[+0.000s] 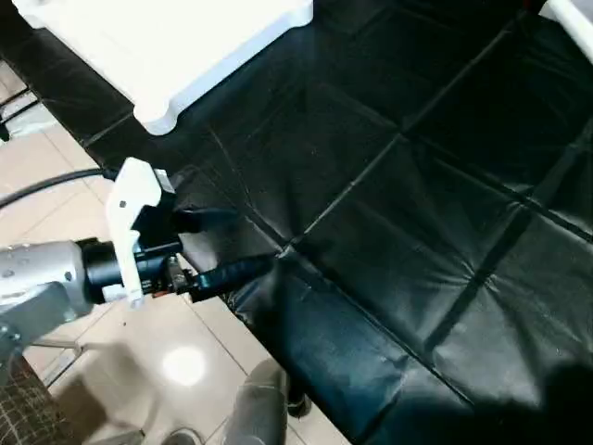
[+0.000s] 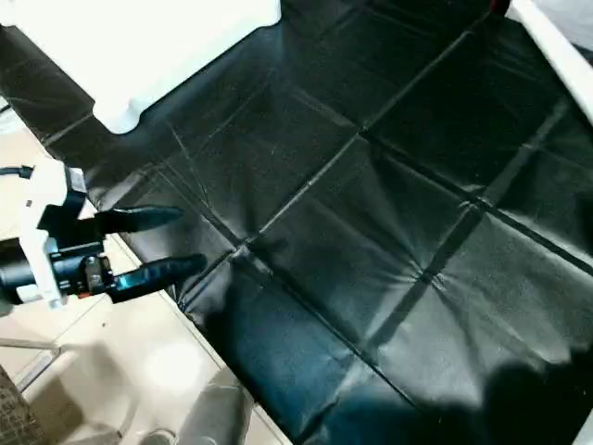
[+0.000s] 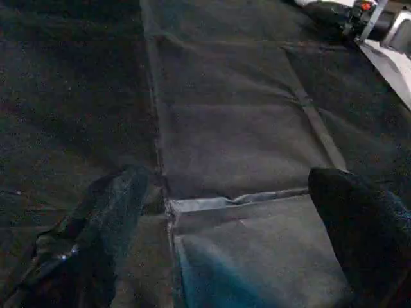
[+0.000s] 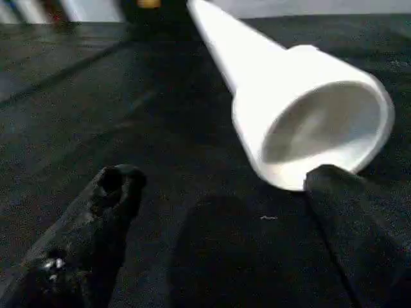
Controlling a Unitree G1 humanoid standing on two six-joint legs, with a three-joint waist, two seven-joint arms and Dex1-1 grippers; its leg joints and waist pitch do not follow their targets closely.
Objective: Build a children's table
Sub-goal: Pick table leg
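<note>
With the white ribbed plastic tabletop (image 1: 176,46) at upper left and the left gripper (image 1: 218,246) spread empty at centre left, the right gripper (image 4: 218,192), fingers apart, risks nudging the white tapered tube leg (image 4: 289,109) so it rolls away.

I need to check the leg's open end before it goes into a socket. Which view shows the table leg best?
The right wrist view: the white leg lies on the black cover with its open end facing the camera, close to a finger of the open right gripper. The right eye view catches a white strip at its top right edge, probably the same leg.
</note>
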